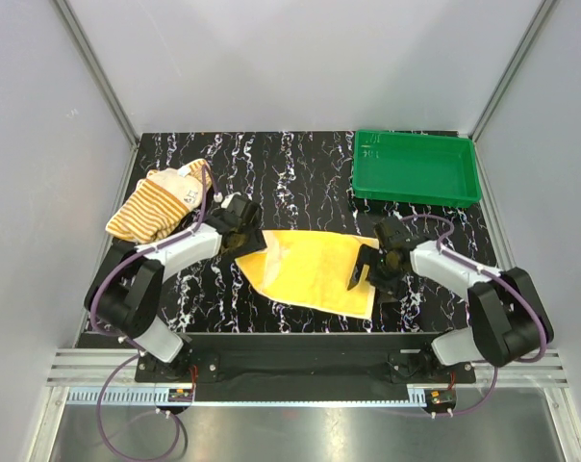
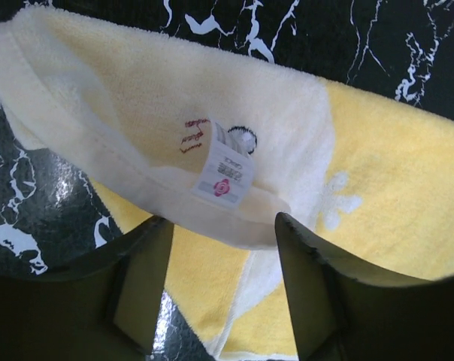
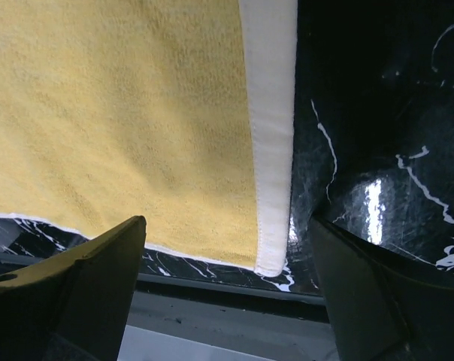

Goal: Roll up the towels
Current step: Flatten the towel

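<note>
**A:** Towels, where are they right now?

**B:** plain bright yellow cloth towel (image 1: 305, 268) is spread on the black marbled table (image 1: 300, 183) between the two arms. Its left corner is folded over, pale side up, with a small label (image 2: 223, 177) showing. The striped orange-and-cream towel (image 1: 151, 207) is bunched at the far left

**A:** and the pincers?

**B:** left gripper (image 1: 244, 234) is at that folded corner, fingers apart, pinching nothing. right gripper (image 1: 366, 265) gapes wide too, over the white hem (image 3: 272, 113) on the right edge. The green plastic tray (image 1: 416, 195) sits far right
</note>
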`<state>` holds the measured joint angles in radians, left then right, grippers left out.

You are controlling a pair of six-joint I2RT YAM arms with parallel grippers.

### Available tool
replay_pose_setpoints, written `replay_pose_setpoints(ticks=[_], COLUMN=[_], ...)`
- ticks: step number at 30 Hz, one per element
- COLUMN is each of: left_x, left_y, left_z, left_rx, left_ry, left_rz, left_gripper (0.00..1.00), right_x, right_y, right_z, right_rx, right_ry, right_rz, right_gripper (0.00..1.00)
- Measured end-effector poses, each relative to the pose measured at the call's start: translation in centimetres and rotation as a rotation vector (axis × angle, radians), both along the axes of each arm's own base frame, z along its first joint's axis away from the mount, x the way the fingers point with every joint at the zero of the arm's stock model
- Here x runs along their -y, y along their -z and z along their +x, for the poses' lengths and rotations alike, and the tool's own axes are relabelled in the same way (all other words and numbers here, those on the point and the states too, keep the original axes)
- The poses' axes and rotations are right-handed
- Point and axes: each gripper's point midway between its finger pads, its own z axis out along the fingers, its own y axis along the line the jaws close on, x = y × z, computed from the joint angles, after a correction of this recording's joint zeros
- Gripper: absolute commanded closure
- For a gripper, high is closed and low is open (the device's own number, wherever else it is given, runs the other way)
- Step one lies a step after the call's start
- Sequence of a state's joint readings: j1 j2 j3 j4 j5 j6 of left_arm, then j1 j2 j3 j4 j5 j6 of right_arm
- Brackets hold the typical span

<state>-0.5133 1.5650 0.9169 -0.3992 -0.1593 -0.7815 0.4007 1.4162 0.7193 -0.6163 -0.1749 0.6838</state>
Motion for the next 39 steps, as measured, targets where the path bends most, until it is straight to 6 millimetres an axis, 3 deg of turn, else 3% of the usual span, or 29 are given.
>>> replay_pose_setpoints(ticks=[2,5,7,10,14,22,27,31,35,39], left_x=[0.1,0.1,0.1,0.3,0.3,0.4,0.5,0.3,-0.1,-0.4], left_y=[0.7,1.4,1.5,1.5,1.3,-1.1,-3.2,-3.8,-3.8,-4.3], left_z=[0.2,0.1,0.0,0.1,0.1,0.2,0.4,0.1,-0.5,-0.9], left_rx=[-0.011,-0.03,-0.031,-0.029,-0.027,0.028,0.078,0.09,0.085,0.09], left_ry=[-0.006,-0.007,-0.005,-0.004,-0.005,-0.003,-0.003,-0.004,-0.005,-0.003], left_rz=[0.006,0.015,0.016,0.014,0.011,-0.019,-0.048,-0.054,-0.047,-0.043], left_gripper=[0.54,0.68,0.79,0.88,0.99,1.0,1.0,1.0,1.0,1.0], right_x=[-0.3,-0.3,-0.2,-0.1,-0.1,0.0,-0.5,-0.8,-1.4,-1.3], right_y=[-0.2,-0.3,-0.4,-1.0,-1.6,0.2,0.6,0.8,1.1,1.0], right_z=[-0.6,-1.8,-2.3,-3.1,-3.9,-6.6,-6.4,-6.0,-5.6,-5.3], right_rx=[0.008,0.006,0.006,0.011,0.025,-0.057,-0.062,-0.062,-0.064,-0.054], right_ry=[0.012,0.024,0.031,0.042,0.057,0.071,0.081,0.083,0.083,0.084], right_rz=[0.031,0.053,0.06,0.076,0.1,0.108,0.124,0.134,0.152,0.145], right_gripper=[0.03,0.03,0.03,0.03,0.12,0.49,0.6,0.74,0.99,1.0])
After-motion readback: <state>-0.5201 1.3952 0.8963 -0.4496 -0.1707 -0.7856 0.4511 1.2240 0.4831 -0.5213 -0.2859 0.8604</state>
